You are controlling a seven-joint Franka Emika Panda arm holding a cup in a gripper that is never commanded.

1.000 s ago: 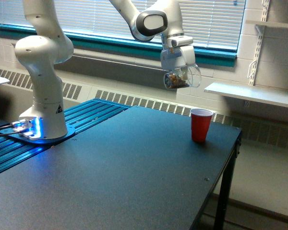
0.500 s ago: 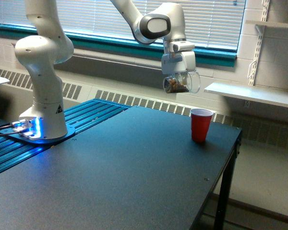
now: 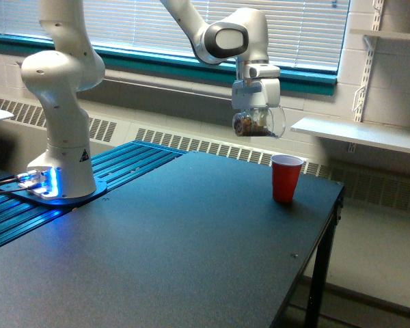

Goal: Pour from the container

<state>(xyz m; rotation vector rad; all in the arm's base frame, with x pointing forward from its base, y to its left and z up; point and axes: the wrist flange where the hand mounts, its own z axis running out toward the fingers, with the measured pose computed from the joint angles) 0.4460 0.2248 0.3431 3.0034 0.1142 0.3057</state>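
**Cup carried rightward, nearer the red cup**

Since a second ago my wrist has drifted toward the right of the frame, so the clear container [image 3: 258,123] now hangs closer to the red cup [image 3: 286,178] than it did. It has also levelled somewhat; earlier its open end pointed more to the right and upward, and now it lies nearly on its side, mouth toward the right of the frame.

My gripper [image 3: 255,109] sits in the upper middle of the frame, pointing nearly sideways from the white wrist, in front of the window blinds [image 3: 123,24]. My fingers are closed on the container; I cannot make out the pads themselves, since the cup's see-through wall and the gripper body blur together there. Brownish bits show inside the container, gathered at its left, lower end, just under the gripper. None of them show outside the cup.

The container is in the air, well above the dark table [image 3: 157,260]. The red cup stands upright on the table near its far right edge, below the container and to the right of it, well apart from it. The rim of the red cup is open and I cannot see what is inside.

At the left of the frame my white base [image 3: 61,137] stands on a blue ribbed plate [image 3: 123,164], with a blue glow at its foot.
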